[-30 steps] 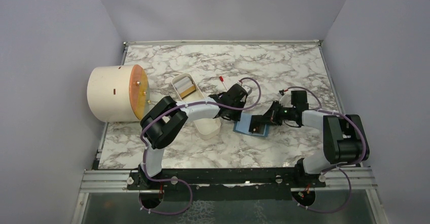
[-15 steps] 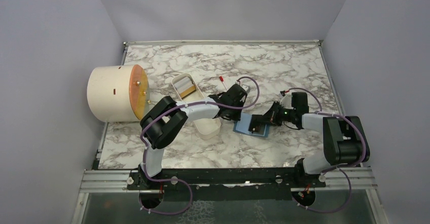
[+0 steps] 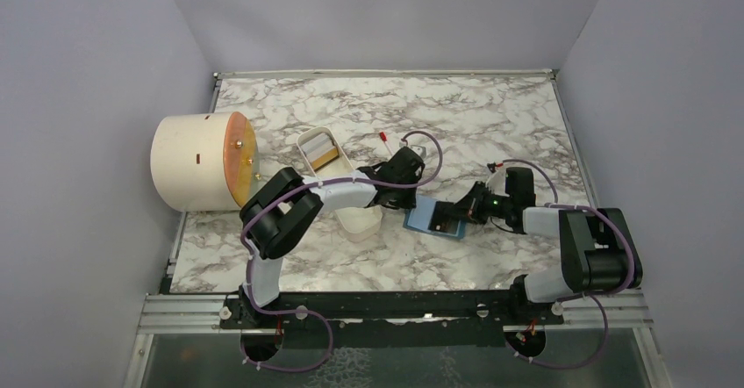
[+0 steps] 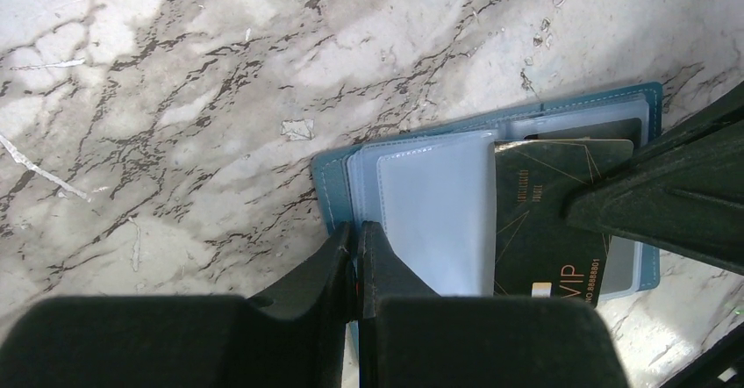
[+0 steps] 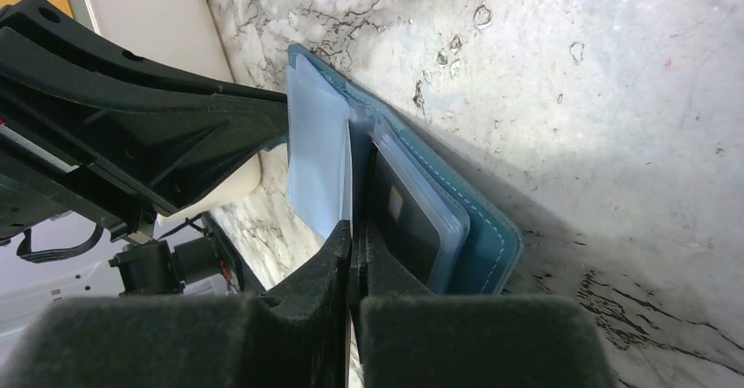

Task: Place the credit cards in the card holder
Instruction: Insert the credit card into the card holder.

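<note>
Open card holder (image 3: 432,219) flat on worktop (image 3: 491,116), just off centre toward 4 o'clock, clear sleeves up. At its 9 o'clock edge, left tool (image 4: 355,234) closed, pinching teal border. From 3 o'clock, right tool (image 5: 355,230) closed, tips on dark card (image 4: 535,230), which is still outside sleeve; cannot tell whether card is pinched. White tray (image 3: 309,142) near holder at 9 o'clock.
</note>
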Available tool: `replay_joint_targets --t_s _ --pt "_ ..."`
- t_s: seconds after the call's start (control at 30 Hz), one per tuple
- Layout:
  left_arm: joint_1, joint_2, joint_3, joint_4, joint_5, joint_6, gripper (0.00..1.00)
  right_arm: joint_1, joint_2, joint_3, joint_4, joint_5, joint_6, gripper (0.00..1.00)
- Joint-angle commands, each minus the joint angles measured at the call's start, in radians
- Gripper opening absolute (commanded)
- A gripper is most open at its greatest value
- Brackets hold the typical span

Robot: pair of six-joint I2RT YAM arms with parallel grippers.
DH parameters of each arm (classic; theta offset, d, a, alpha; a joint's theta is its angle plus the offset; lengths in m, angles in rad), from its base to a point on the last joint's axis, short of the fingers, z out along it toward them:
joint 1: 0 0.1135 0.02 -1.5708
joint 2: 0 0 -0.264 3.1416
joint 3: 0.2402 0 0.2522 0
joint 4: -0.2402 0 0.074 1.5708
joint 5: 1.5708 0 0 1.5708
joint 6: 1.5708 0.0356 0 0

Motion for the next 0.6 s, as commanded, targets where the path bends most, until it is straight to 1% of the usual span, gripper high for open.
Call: replay_joint_targets --t_s 0.0,0.37,0.57 --pt "-0.004 0.028 -0.057 -0.024 0.018 -0.055 0.00 -0.003 -0.010 -0.015 0.059 0.016 0.007 0.01" --pt "-0.005 -0.010 -0.113 0.047 0.043 -0.103 0.00 0.010 0.018 -0.039 0.142 0.006 0.062 0.01" --pt "-0.005 -0.021 -0.138 0.070 0.035 -0.120 0.00 0.029 0.014 -0.043 0.151 0.008 0.068 0.01"
